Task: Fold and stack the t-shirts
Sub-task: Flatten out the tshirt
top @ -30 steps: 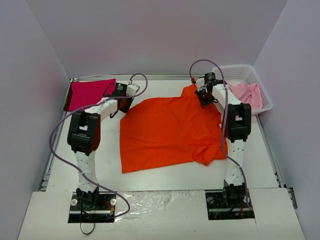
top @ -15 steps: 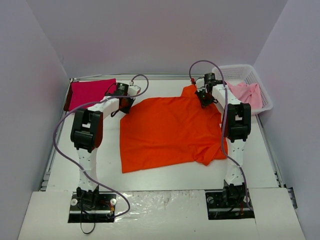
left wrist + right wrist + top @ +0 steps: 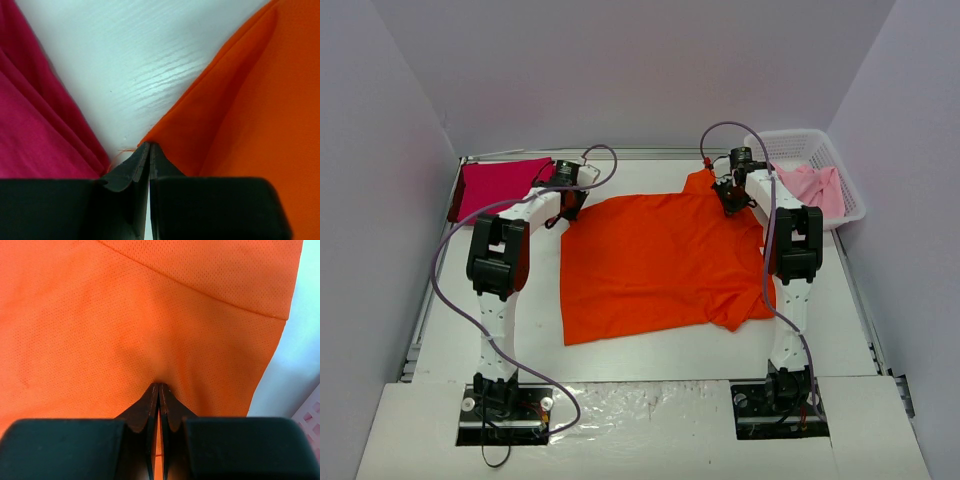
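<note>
The bright orange t-shirt (image 3: 660, 260) lies spread flat in the middle of the table. My left gripper (image 3: 564, 208) is shut on its far left corner, and the wrist view shows the tips (image 3: 149, 145) pinched at the orange edge (image 3: 240, 115). My right gripper (image 3: 728, 198) is shut on the shirt's far right part near the sleeve, with orange cloth (image 3: 150, 315) between the tips (image 3: 159, 386). The magenta-red t-shirt (image 3: 495, 186) lies folded at the far left, right beside the left gripper (image 3: 30, 130). The pale pink t-shirt (image 3: 810, 186) lies in the basket.
A white lattice basket (image 3: 844, 170) stands at the far right corner. Purple cables loop over both arms. Bare white table (image 3: 135, 60) shows between the magenta and orange shirts. A raised rim runs along the table's left and far edges.
My left arm has shifted slightly to the right, and the orange shirt's far left corner has hardly moved. The right arm has not moved.
</note>
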